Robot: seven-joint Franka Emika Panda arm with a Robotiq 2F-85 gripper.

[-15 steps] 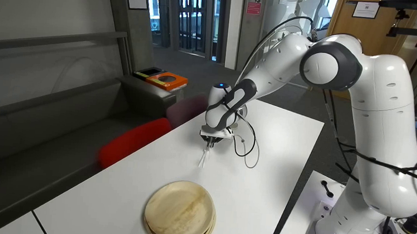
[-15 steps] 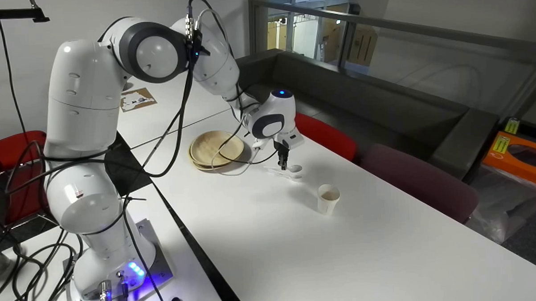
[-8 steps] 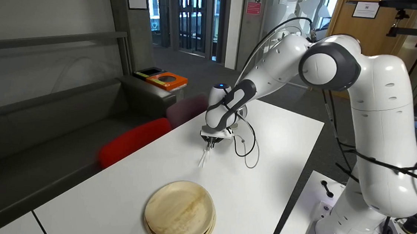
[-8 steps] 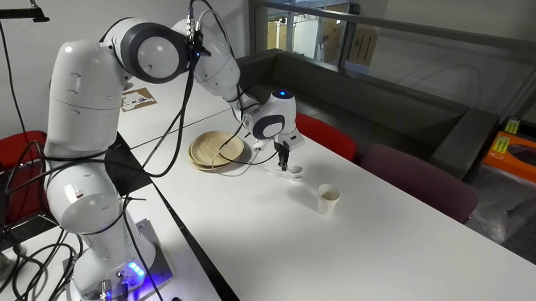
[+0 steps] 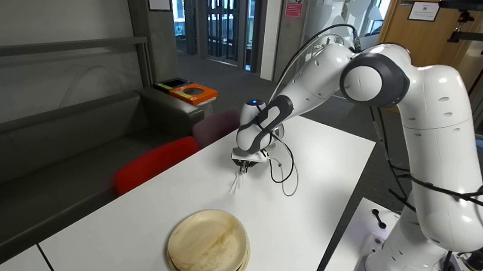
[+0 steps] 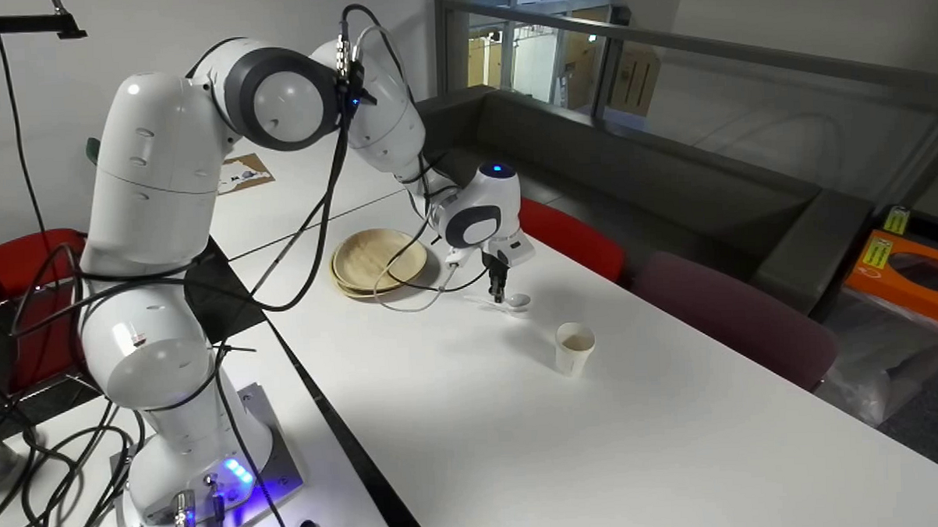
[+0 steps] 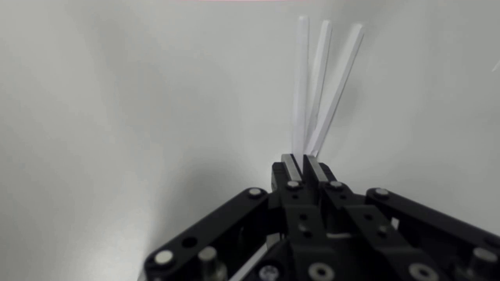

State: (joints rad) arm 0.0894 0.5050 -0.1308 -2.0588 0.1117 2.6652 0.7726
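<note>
A white spoon, its slim straight handle pinched between the nearly meeting jaws, shows its rounded bowl just beyond them; two more white handles fan out close beside it on the surface

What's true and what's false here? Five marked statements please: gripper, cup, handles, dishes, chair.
1. The gripper is closed on a white spoon. True.
2. The cup is tipped over. False: the white cup stands upright.
3. Two other white handles show beside the spoon's in the wrist view. True.
4. The dishes sit far apart. False: the wooden dishes are stacked.
5. A red chair stands at the table. True.
</note>
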